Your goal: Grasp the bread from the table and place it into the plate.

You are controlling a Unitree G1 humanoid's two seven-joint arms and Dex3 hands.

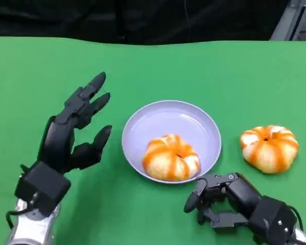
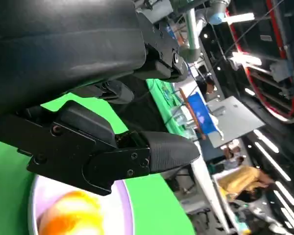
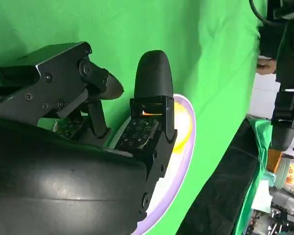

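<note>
An orange-and-white striped bread lies inside the lavender plate, towards its near rim; it also shows as a blurred orange bread on the plate in the left wrist view. A second, similar bread sits on the green table to the plate's right. My left hand hovers left of the plate, fingers spread, holding nothing. My right hand is low, just in front of the plate's near right rim, fingers loosely curled and holding nothing. The right wrist view shows the plate rim and bread beyond my fingers.
The green table stretches wide behind and around the plate, ending at a dark backdrop along the far edge. A grey frame piece stands at the far right corner.
</note>
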